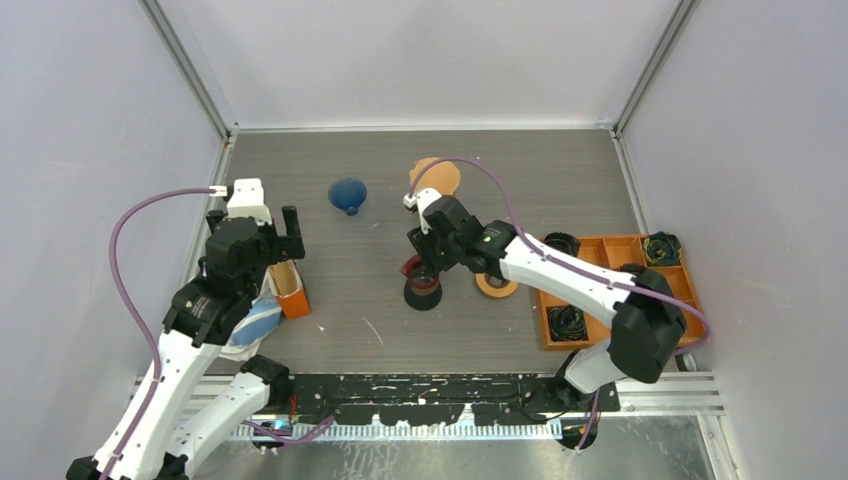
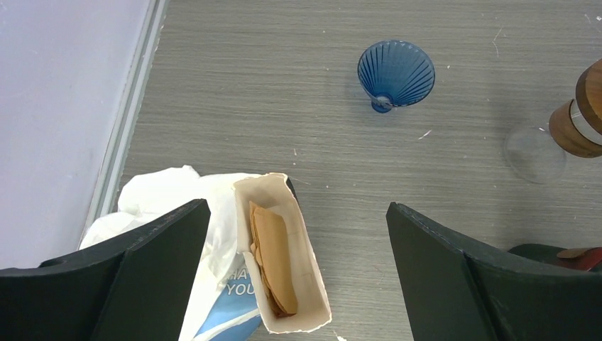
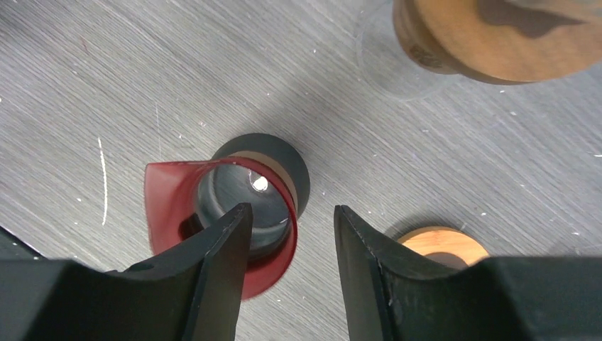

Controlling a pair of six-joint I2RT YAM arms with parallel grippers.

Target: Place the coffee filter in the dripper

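A stack of brown coffee filters (image 2: 273,256) stands in an open white carton (image 2: 312,284), orange outside (image 1: 289,289). My left gripper (image 2: 297,209) hangs wide open above it, holding nothing (image 1: 283,245). A red see-through dripper (image 3: 170,199) sits upright on a black cup (image 3: 298,170) at mid table (image 1: 415,268). My right gripper (image 3: 292,210) is right over it, jaws parted, its left finger over the red cone and the red rim's edge loose between the fingers (image 1: 425,262). A blue ribbed dripper (image 2: 395,71) stands upright further back (image 1: 348,193).
A white and blue plastic bag (image 2: 163,199) lies under the carton by the left wall. A glass carafe with a wooden collar (image 1: 435,177) stands behind the red dripper. A round wooden ring (image 3: 444,245) lies beside the cup. An orange tray (image 1: 610,290) with black parts sits at the right.
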